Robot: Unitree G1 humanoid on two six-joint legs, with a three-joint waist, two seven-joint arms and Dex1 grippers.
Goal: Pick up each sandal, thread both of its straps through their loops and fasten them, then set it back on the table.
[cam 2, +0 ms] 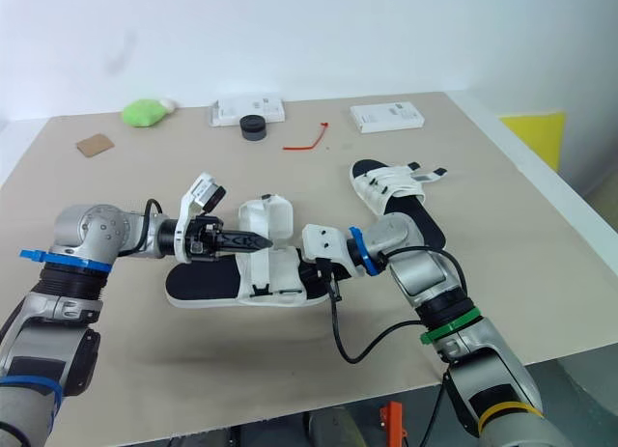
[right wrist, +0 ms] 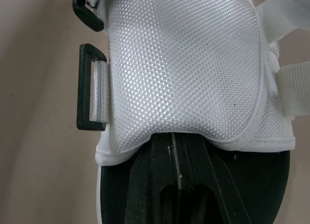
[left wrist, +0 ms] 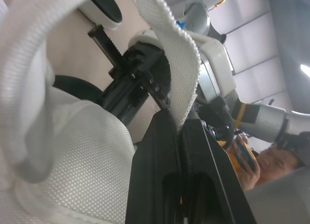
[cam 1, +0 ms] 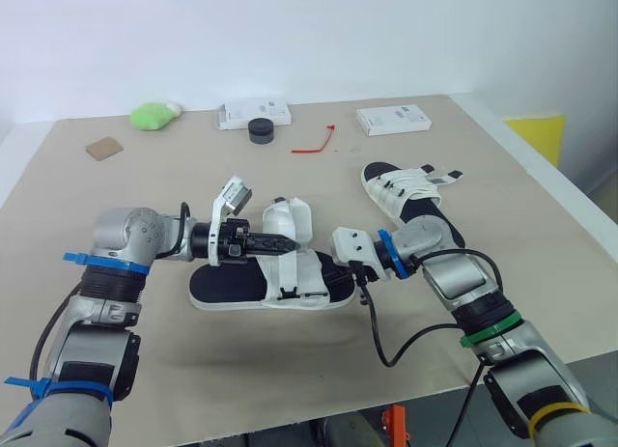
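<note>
A white-strapped sandal [cam 1: 241, 285] with a black sole lies on the table [cam 1: 145, 196] between my arms. My left gripper [cam 1: 293, 242] is shut on the end of one of its white woven straps [left wrist: 177, 69], holding it up over the upper. My right gripper [right wrist: 177, 137] is shut, its tips tucked under the edge of the white mesh upper [right wrist: 189, 64]; whether it pinches the fabric I cannot tell. Two black loops [right wrist: 89, 93] stick out beside that upper. The second sandal [cam 1: 410, 201] lies flat further back on the right, with its straps loose.
Along the back of the table are a green cloth [cam 1: 154, 114], two white boxes [cam 1: 253, 112] [cam 1: 393, 119], a black round cap [cam 1: 261, 129], a red tie [cam 1: 316, 140] and a cardboard scrap [cam 1: 103, 148]. A person [left wrist: 264, 161] shows in my left wrist view.
</note>
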